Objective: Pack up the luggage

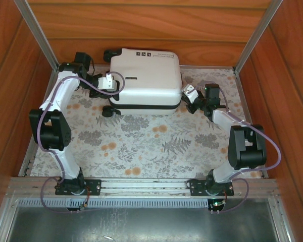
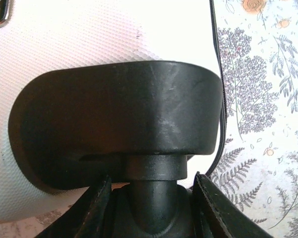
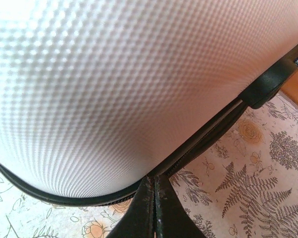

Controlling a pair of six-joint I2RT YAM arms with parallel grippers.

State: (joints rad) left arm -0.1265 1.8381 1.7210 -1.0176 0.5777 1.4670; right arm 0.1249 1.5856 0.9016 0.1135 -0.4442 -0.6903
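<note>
The luggage (image 1: pixel 146 75) is a white hard-shell suitcase lying closed at the back middle of the table. Its textured shell is close up in the left wrist view (image 2: pixel 89 34) and the right wrist view (image 3: pixel 114 74). My left gripper (image 1: pixel 107 83) is at the case's left side. There its fingers (image 2: pixel 151 178) press on either side of a black caster (image 2: pixel 154 208) under a rounded black housing (image 2: pixel 119 124). My right gripper (image 1: pixel 189 93) is at the case's right side, shut with nothing in it (image 3: pixel 155 181), its tip against the black zipper seam (image 3: pixel 208 134).
A floral cloth (image 1: pixel 141 146) covers the table. Wooden walls (image 1: pixel 141 25) and slanted metal posts (image 1: pixel 255 35) close in the back and sides. Two more black wheels (image 1: pixel 108 112) stick out on the case's left. A metal rail (image 1: pixel 141 186) runs along the near edge.
</note>
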